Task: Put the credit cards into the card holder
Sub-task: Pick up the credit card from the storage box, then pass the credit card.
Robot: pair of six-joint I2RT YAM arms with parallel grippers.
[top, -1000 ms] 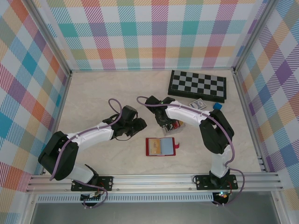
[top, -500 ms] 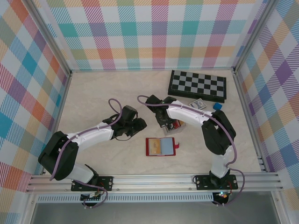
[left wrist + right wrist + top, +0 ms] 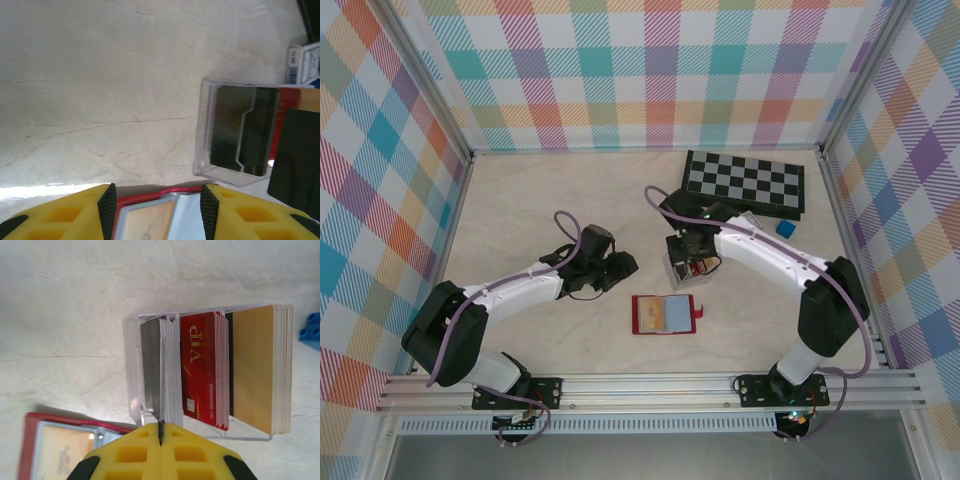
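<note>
Both arms bend inward. The left gripper (image 3: pixel 157 200) hovers half-open and empty near the card holder (image 3: pixel 664 314), which lies open, long axis left-right, tab pointing right. Just behind it, the right gripper (image 3: pixel 161 432) is closed at the edge of the credit cards (image 3: pixel 205 370), upright in a clear rack (image 3: pixel 131 390); whether it pinches one is unclear.

Around me stand three walls of pastel plaid, checked in teal, orange, purple, pink and yellow: a back wall (image 3: pixel 650 70), a left wall (image 3: pixel 370 180) and a right wall (image 3: pixel 910 170). Silver metal posts (image 3: pixel 428 85) run up the two far corners where the walls meet. My table (image 3: pixel 530 200) is pale beige with a marbled look, and thin brown veins cross it. A silver rail (image 3: pixel 650 383) runs along its near edge, with a grey surface (image 3: pixel 650 455) below that. The light is soft and even. A bright white strip (image 3: pixel 45 191) lies on the table low in my left wrist view.
</note>
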